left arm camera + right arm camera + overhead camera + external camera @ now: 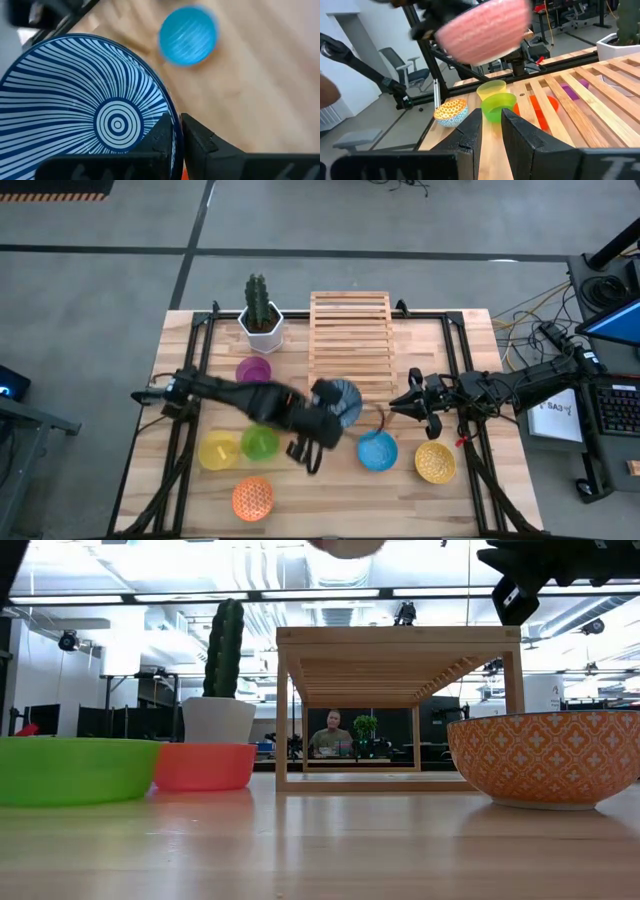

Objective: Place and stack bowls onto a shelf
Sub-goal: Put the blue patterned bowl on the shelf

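Between the left gripper's point(176, 131) fingers — the blue-white patterned bowl's point(85, 105) rim.

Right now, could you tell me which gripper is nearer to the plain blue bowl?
Right. The left gripper, shut on the blue-white patterned bowl, is just beside the plain blue bowl; the right gripper is slightly nearer, by the shelf.

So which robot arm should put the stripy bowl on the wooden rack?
Probably the left. Its gripper is already clamped on the blue-white striped bowl beside the shelf; the right gripper holds nothing.
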